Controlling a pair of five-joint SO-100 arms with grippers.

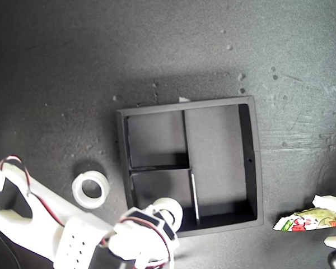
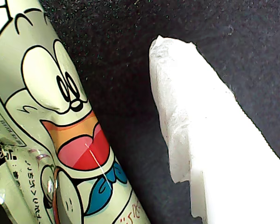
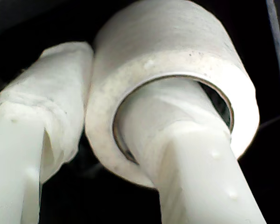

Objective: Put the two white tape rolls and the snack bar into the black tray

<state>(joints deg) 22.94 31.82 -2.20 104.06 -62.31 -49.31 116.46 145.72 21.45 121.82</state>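
My second gripper (image 1: 169, 216) pinches one white ring-shaped tape roll (image 3: 172, 84) over the square black plastic tray (image 1: 255, 162); next, let go. My first gripper (image 1: 330, 221) gapes beside the long wrapped snack bar (image 2: 56, 135).

Second arm: reaches in from the exterior view's lower left, white links with red and black wires along it.
My second gripper (image 1: 169, 216): one finger (image 3: 186, 154) passes through the hole of a tape roll (image 3: 172, 70), the other presses its outer wall; clamped on it.
My first gripper (image 1: 333, 221): at the exterior view's lower right edge, jaws parted, one white finger (image 2: 210, 135) apart from the snack bar (image 2: 60, 130).
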